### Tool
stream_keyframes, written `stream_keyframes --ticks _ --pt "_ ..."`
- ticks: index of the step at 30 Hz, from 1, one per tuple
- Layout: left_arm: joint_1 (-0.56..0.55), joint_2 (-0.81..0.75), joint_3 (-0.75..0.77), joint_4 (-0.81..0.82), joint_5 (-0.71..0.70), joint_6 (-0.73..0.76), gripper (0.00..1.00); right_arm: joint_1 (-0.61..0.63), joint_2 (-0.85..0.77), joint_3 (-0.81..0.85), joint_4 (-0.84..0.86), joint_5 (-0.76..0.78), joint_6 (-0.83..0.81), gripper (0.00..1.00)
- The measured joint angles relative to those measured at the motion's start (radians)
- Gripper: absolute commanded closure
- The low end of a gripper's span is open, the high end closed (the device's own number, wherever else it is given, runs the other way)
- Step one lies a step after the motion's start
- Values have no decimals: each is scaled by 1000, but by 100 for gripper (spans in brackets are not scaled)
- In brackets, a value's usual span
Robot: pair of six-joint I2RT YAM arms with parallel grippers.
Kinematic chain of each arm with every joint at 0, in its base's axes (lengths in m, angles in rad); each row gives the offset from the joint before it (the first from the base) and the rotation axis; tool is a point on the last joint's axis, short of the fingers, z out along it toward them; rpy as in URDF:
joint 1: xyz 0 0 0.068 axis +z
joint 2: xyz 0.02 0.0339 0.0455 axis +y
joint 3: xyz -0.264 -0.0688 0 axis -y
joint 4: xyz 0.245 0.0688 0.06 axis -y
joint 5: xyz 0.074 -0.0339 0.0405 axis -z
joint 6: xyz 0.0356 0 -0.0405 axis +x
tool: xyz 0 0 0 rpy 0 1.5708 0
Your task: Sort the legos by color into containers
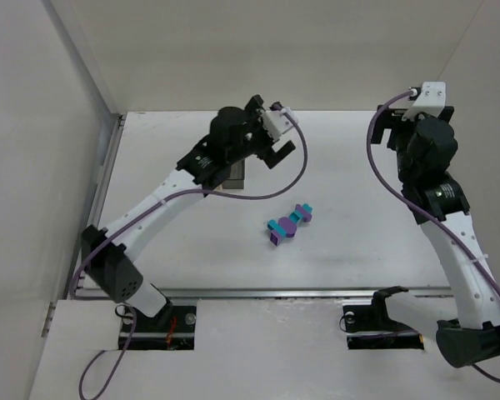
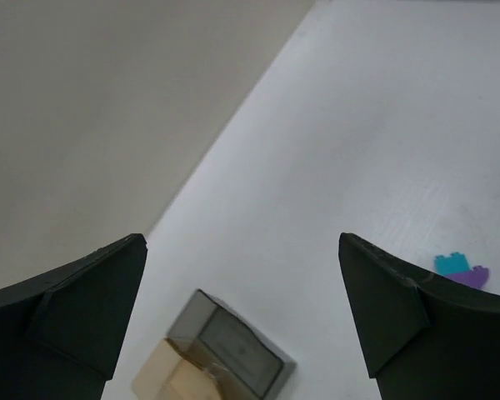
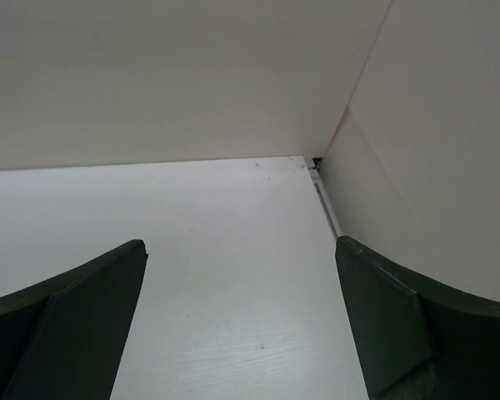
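Observation:
Several teal and purple legos [image 1: 287, 223] lie clustered together mid-table; their edge shows in the left wrist view [image 2: 462, 268]. The smoky grey container [image 2: 233, 348] and the amber container [image 2: 168, 379] stand touching each other, mostly hidden under my left arm in the top view [image 1: 234, 176]. My left gripper [image 1: 277, 132] is open and empty, held above the table just beyond the containers; it also shows in the left wrist view [image 2: 242, 242]. My right gripper [image 1: 402, 125] is open and empty, raised at the far right and facing the back corner [image 3: 241, 243].
White walls close the table at the back [image 3: 150, 75], left [image 1: 75, 100] and right [image 3: 433, 125]. A metal rail [image 1: 267, 292] runs along the near edge by the arm bases.

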Motion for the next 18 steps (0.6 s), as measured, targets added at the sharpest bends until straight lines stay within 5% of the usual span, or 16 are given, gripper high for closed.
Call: stream_keyframes --ticks 8,18 --pt "-102 481 378 -386 47 -238 0 2 -20 106 -266 -118 149 0" --pt "-137 616 332 -546 58 -344 0 8 -151 -93 -282 -248 257 0"
